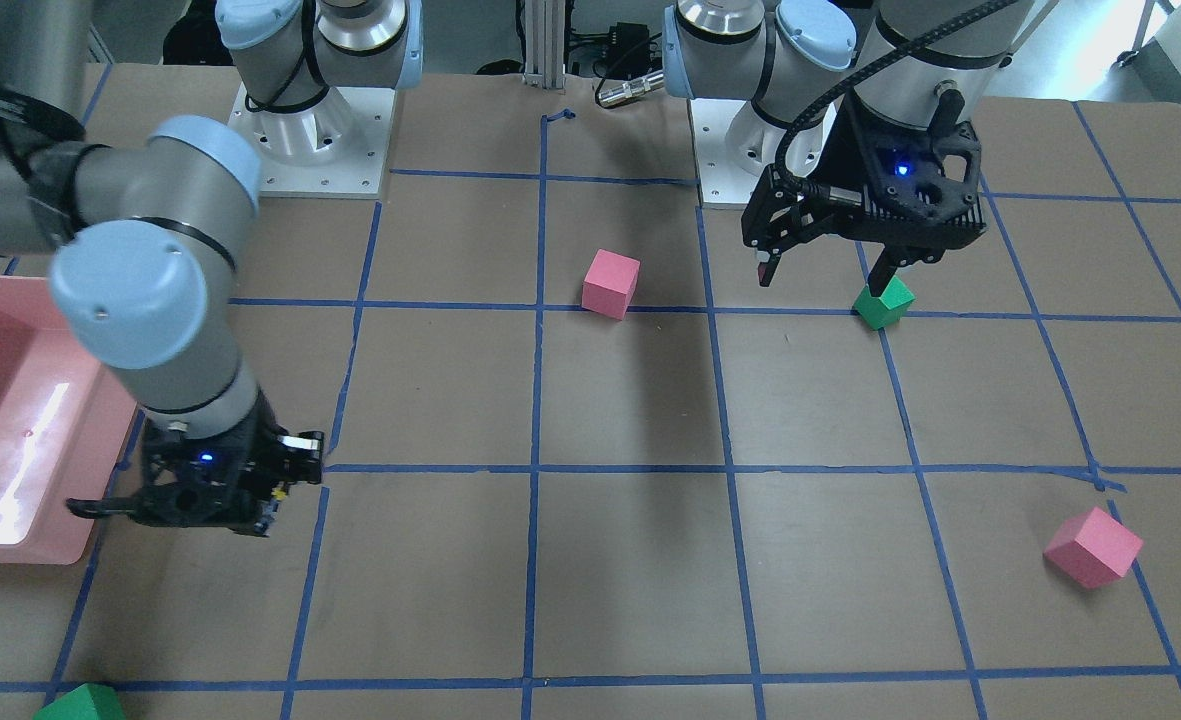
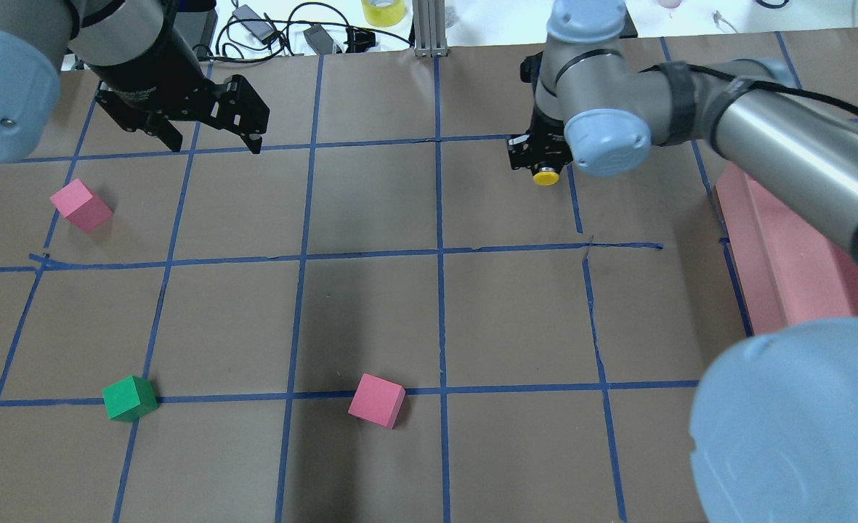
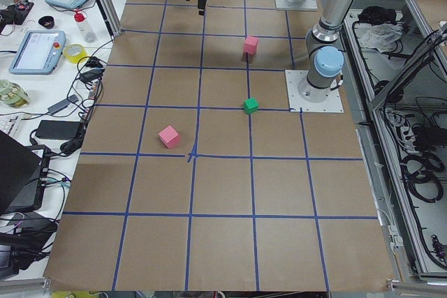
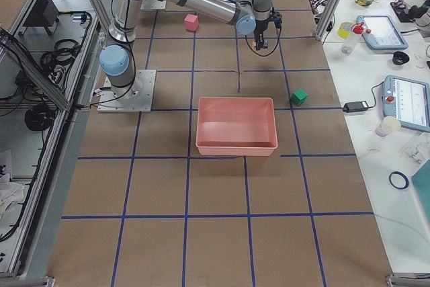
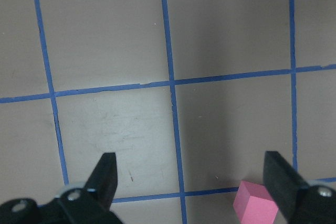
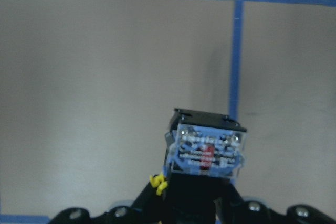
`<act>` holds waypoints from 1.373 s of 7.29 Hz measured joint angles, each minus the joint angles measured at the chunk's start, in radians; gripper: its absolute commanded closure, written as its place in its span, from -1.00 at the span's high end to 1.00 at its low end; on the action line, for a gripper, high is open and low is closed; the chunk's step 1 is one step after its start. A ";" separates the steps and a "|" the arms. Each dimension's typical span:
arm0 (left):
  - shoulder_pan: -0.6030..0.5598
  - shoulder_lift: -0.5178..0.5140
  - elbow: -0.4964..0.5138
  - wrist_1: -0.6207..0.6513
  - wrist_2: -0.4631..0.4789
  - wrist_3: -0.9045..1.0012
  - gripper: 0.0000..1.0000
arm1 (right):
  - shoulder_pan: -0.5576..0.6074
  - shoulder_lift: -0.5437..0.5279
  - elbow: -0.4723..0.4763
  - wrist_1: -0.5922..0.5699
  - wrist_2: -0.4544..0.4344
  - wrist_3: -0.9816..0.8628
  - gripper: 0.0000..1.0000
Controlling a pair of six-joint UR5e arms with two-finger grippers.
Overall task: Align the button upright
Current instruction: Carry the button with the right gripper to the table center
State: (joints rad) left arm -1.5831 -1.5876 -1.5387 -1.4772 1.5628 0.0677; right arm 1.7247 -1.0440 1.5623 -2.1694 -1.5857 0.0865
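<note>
My right gripper [image 2: 540,164] is shut on the button [image 2: 546,176] and holds it well above the brown table, far from my base and near the pink tray. The button's yellow cap shows in the overhead view. Its blue and silver base [image 6: 207,152] shows low in the right wrist view, with black fingers [image 6: 157,203] below it. I cannot tell how far the button is tilted. In the front view the right gripper [image 1: 285,482] hangs beside the tray. My left gripper [image 2: 214,142] is open and empty, high over the table [image 5: 191,177].
A pink tray [image 1: 10,450] stands on my right side. Two pink cubes [image 2: 80,205] [image 2: 376,400] and a green cube [image 2: 129,398] lie on my left half. Another green cube [image 1: 80,703] lies beyond the tray. Blue tape lines grid the table.
</note>
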 measured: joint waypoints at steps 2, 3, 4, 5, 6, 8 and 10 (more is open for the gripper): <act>0.000 0.000 0.000 0.000 0.000 -0.001 1.00 | 0.089 0.077 -0.050 -0.034 0.014 0.056 -1.00; 0.000 0.000 0.000 0.000 0.000 0.000 1.00 | 0.128 0.109 -0.081 -0.036 0.016 0.076 -1.00; 0.000 0.000 0.000 0.000 0.000 0.000 1.00 | 0.160 0.139 -0.113 -0.036 0.025 0.103 -1.00; 0.000 0.000 0.000 0.000 0.000 0.001 1.00 | 0.180 0.161 -0.136 -0.034 0.048 0.140 -1.00; 0.000 0.000 0.000 0.000 0.000 0.001 1.00 | 0.193 0.178 -0.148 -0.033 0.073 0.168 -0.90; 0.000 0.001 0.000 0.000 0.000 0.000 1.00 | 0.199 0.191 -0.151 -0.033 0.090 0.173 0.36; 0.000 0.002 0.001 0.000 0.000 -0.001 1.00 | 0.200 0.189 -0.146 -0.036 0.083 0.138 1.00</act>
State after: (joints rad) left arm -1.5831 -1.5858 -1.5379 -1.4772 1.5623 0.0662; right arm 1.9250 -0.8546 1.4159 -2.2051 -1.5024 0.2249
